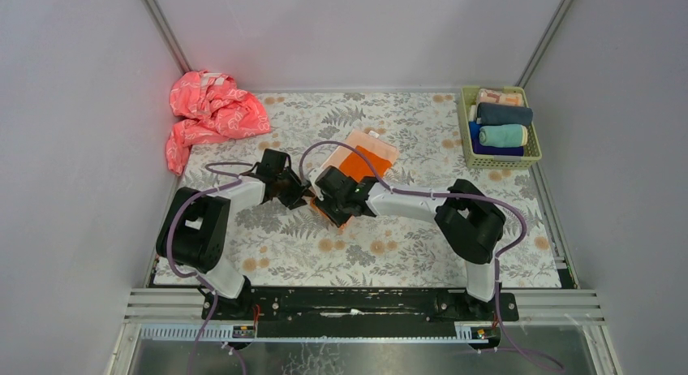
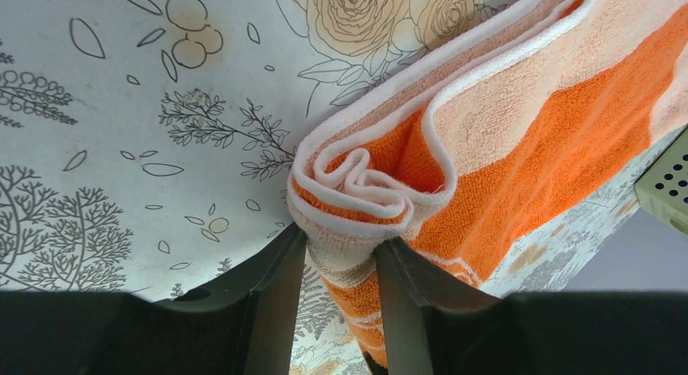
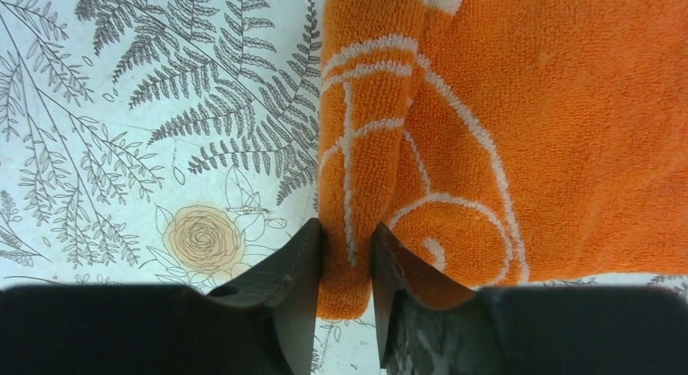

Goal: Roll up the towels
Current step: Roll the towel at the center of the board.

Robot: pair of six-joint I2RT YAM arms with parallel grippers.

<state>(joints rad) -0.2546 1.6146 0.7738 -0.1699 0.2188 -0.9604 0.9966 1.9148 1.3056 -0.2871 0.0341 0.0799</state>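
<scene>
The orange and pale peach towel (image 1: 367, 157) lies mid-table on the floral mat, its near end rolled up. In the left wrist view my left gripper (image 2: 341, 243) is part open around the side end of that roll, where the coiled layers of the towel (image 2: 527, 140) show. In the right wrist view my right gripper (image 3: 349, 243) pinches the rolled fold at the other side of the towel (image 3: 568, 131), which carries white lettering. From above, the left gripper (image 1: 303, 198) and right gripper (image 1: 326, 206) sit close together at the roll. A mint-teal towel (image 1: 503, 135) lies rolled in the basket.
A green basket (image 1: 466, 123) at the back right holds several rolled towels; its corner (image 2: 665, 188) shows in the left wrist view. A crumpled pink-red cloth (image 1: 209, 111) lies at the back left. Grey walls close in the mat on three sides.
</scene>
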